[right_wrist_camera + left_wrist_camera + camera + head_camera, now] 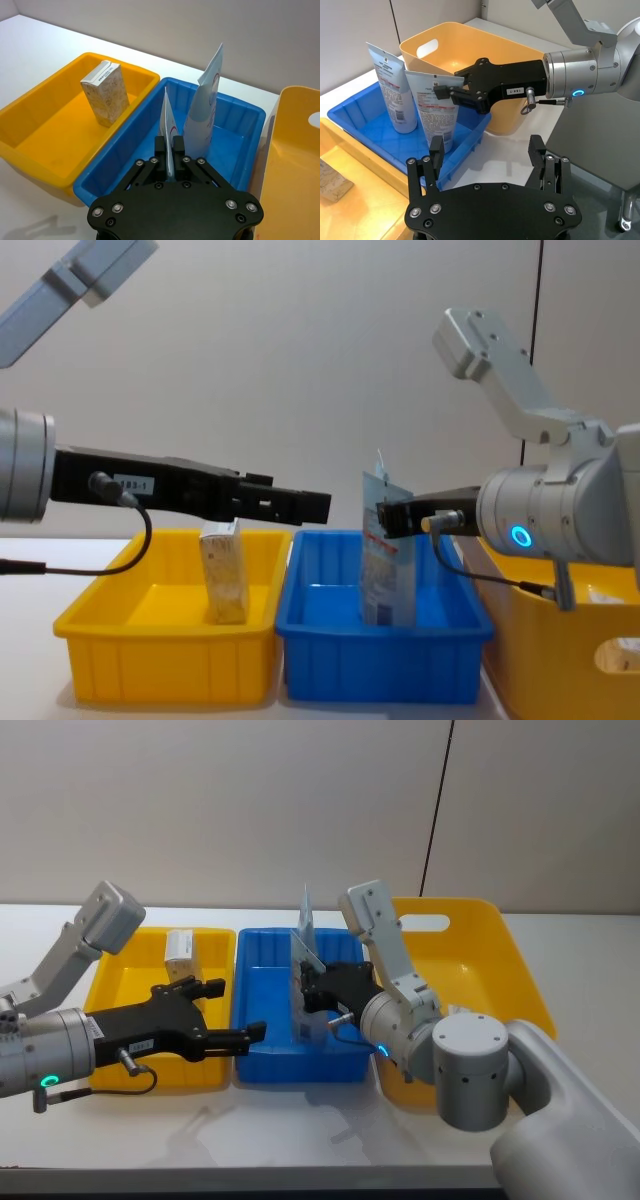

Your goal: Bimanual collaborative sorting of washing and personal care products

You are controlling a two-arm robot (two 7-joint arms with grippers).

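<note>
White tabletop point(300, 1135) meets a plain grey wall. Right gripper point(445, 92) fingers pinch a squeeze tube point(436, 107) upright in the blue bin point(262, 1060); left gripper point(225, 1015) fingers spread. Tube print is unreadable.

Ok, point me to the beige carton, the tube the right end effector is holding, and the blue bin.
beige carton point(106, 93), right wrist view, front face.
held tube point(436, 112), left wrist view, printed body.
blue bin point(375, 662), chest view, front wall.
</note>
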